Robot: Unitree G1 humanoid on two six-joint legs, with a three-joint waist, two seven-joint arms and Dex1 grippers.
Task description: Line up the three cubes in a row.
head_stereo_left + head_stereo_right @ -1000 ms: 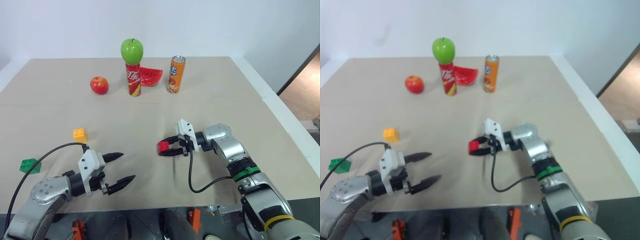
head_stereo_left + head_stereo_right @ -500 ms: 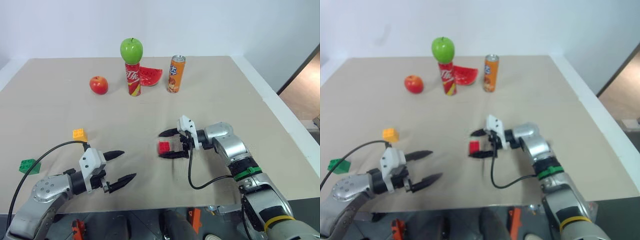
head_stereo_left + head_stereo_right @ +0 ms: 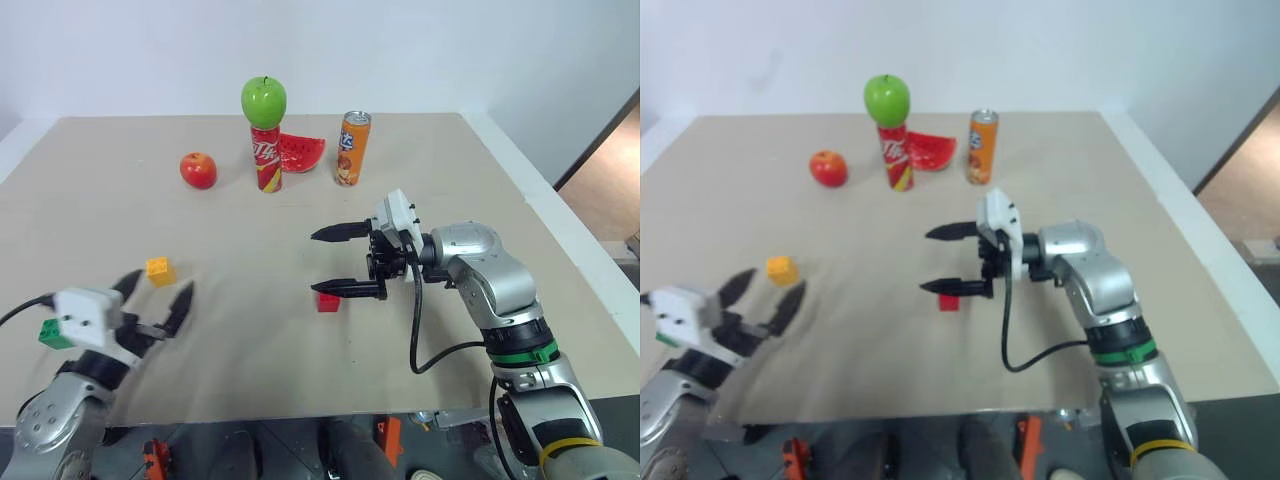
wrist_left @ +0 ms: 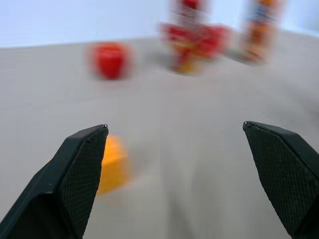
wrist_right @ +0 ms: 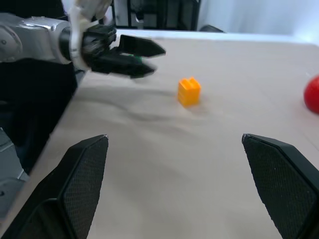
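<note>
Three cubes lie apart on the tabletop [image 3: 300,220]: red cube [image 3: 328,301] just under the right gripper [image 3: 336,262], orange cube [image 3: 159,269] just ahead of the left gripper [image 3: 155,298], green cube [image 3: 50,334] beside that wrist. Both jaws gape wide, holding nothing. Orange is nearest the left jaws; cubes are squarish, no real long axis.

- Bare table [image 3: 250,340] between left gripper [image 3: 155,302] and right gripper [image 3: 335,262]; wide lane across the near-middle.
- Red brick [image 3: 328,301] lies under the right gripper's lower finger, fingers spread, not touching it.
- Yellow-orange brick [image 3: 159,269] just ahead of the left gripper; green brick [image 3: 50,331] tucked behind its wrist.
- Far edge crowded: red apple [image 3: 198,170], red can [image 3: 265,157] topped by green apple [image 3: 263,100], watermelon slice [image 3: 300,152], orange can [image 3: 352,147].
</note>
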